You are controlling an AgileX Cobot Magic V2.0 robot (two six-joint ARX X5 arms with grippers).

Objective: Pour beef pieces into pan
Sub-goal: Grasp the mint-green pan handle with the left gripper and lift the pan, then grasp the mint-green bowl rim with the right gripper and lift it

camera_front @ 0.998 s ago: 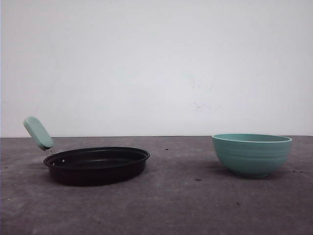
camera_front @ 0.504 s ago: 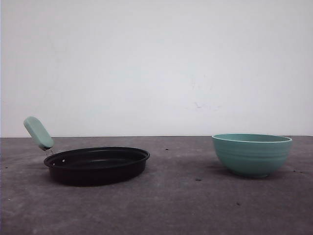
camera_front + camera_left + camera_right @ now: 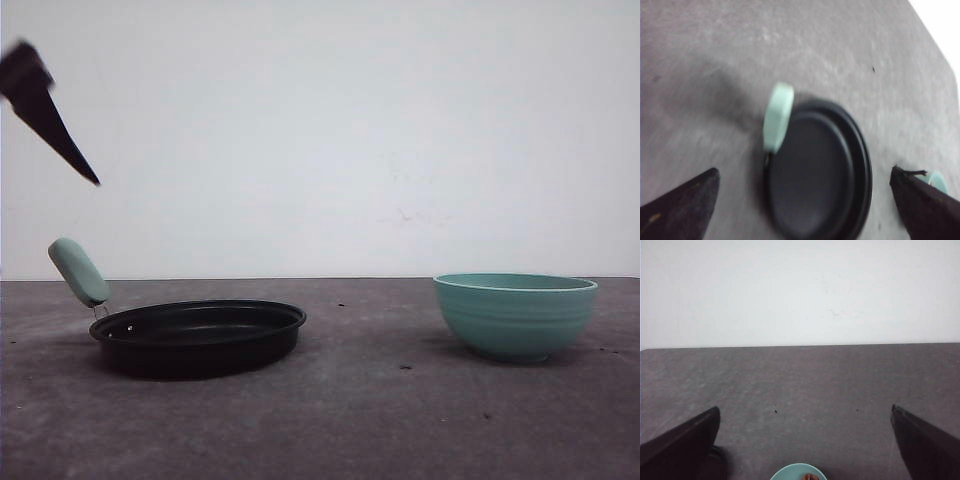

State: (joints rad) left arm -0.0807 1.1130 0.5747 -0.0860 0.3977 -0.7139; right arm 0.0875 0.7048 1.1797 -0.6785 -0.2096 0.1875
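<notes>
The pan [image 3: 198, 338] is black with a dull sheen, its inside smooth; its handle [image 3: 78, 271] looks like matt mint-green plastic on a thin metal neck. The bowl [image 3: 515, 315] is glossy teal with fine ribs, seemingly glazed ceramic. The desk [image 3: 350, 420] is matt grey, mottled and slightly rough.

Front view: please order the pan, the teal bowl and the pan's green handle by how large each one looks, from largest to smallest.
1. The pan, widest across.
2. The teal bowl, narrower but taller; it looks about as far from the camera as the pan, so this ranking seems fair.
3. The pan's green handle, clearly smallest.
</notes>
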